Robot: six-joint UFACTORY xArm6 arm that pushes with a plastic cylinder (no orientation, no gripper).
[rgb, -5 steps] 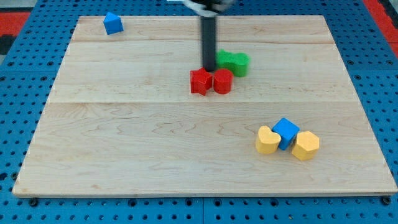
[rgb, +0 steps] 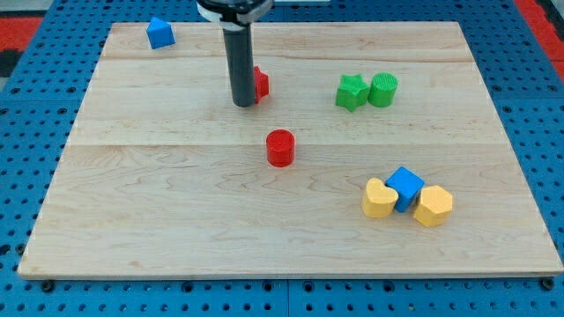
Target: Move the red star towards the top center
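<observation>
A blue block (rgb: 159,33) sits at the bench's (rgb: 176,220) top left. My tip (rgb: 241,103), a plain rod with nothing to spread or pinch, touches a red block (rgb: 261,83), probably the star, mostly hidden. Then come the red cylinder (rgb: 280,148), two green blocks (rgb: 367,91) and a yellow-blue cluster (rgb: 407,197).

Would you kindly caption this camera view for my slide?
My tip touches the red star at the board's upper middle; a red cylinder sits below.
</observation>
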